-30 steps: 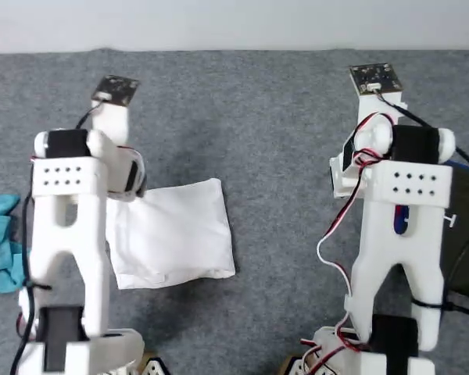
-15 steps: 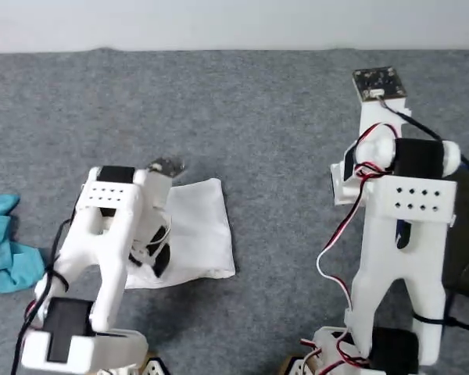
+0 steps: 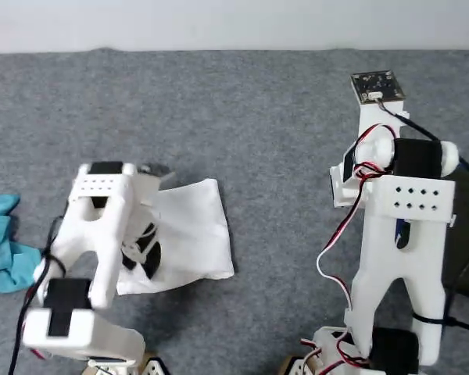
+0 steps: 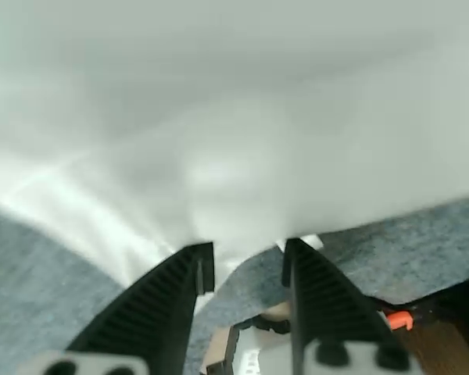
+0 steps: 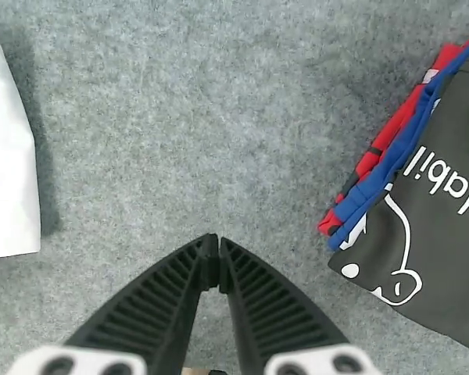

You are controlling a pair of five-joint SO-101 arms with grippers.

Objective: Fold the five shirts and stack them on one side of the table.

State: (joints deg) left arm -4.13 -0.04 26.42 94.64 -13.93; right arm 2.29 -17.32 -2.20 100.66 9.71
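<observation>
A folded white shirt [image 3: 194, 226] lies on the grey table left of centre. My left arm [image 3: 102, 226] bends low over its left part. In the left wrist view my left gripper [image 4: 246, 258] is open, its black fingertips [image 4: 191, 269] right at the edge of the white shirt [image 4: 242, 141], with grey table showing between them. My right gripper [image 5: 219, 251] is shut on nothing above bare grey table, between the white shirt [image 5: 8, 156] and a stack of folded shirts [image 5: 422, 211] with a black one on top of blue and red ones.
A crumpled teal shirt [image 3: 0, 242] lies at the table's left edge. The dark stack [image 3: 465, 234] sits at the right edge beside my right arm [image 3: 406, 203]. Open grey table [image 3: 266, 117] stretches across the middle and back.
My left arm has swung down from its raised pose onto the white shirt's left side. The right arm has hardly moved.
</observation>
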